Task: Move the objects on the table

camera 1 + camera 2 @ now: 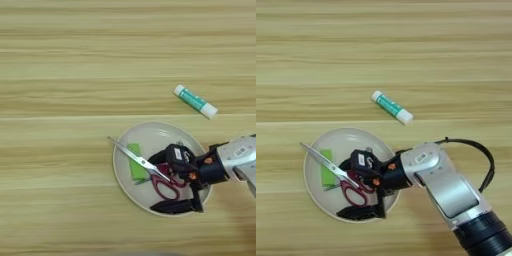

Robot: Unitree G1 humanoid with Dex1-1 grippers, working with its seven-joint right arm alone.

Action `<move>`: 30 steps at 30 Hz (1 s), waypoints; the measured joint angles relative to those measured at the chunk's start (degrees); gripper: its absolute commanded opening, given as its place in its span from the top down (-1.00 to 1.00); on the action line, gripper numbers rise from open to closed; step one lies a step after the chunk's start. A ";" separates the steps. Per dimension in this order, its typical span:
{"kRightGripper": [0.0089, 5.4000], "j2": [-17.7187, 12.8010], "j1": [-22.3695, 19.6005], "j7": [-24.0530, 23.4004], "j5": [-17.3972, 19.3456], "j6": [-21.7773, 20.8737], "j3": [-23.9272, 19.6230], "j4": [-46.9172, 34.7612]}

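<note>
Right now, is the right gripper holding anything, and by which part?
It is holding nothing. The right gripper straddles the red handles of the scissors lying in the plate, but it is open.

A big wooden table (75,60) fills the view. A round white plate (150,131) sits on it. Scissors (150,170) with dark red handles lie on the plate, and the blade tip pokes out past the plate's left rim. A small green thing (135,162) lies under the blades. The right gripper (167,180) comes in from the right, with one black finger on each side of the red handles. A white and green tube (195,101) lies up and right of the plate, apart from it.
</note>
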 measured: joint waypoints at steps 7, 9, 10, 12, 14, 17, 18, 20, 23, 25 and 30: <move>-0.99 -0.03 0.41 0.05 -0.02 -0.50 0.01 -0.21; -0.99 0.00 0.41 -0.05 -0.03 -0.50 0.01 -0.21; -0.99 0.02 0.41 -0.11 -0.03 -0.50 0.01 -0.20; -0.99 0.13 0.41 -0.23 -0.03 -0.50 0.01 -0.15; -0.99 0.26 0.40 -0.35 -0.03 -0.50 0.01 -0.10; -0.99 0.76 0.36 -1.41 -0.05 -0.46 -0.02 0.17; -0.99 0.94 0.32 -1.64 -0.05 -0.41 -0.02 0.25; -0.99 1.94 -0.16 -2.80 -0.07 -0.11 -0.27 1.27; -0.99 2.99 -1.11 -4.72 -0.12 0.80 -0.46 2.40; -0.99 3.65 -1.95 -5.63 -0.19 1.11 -0.55 3.52; -0.99 5.02 -3.39 -8.30 -0.48 2.05 -0.73 5.31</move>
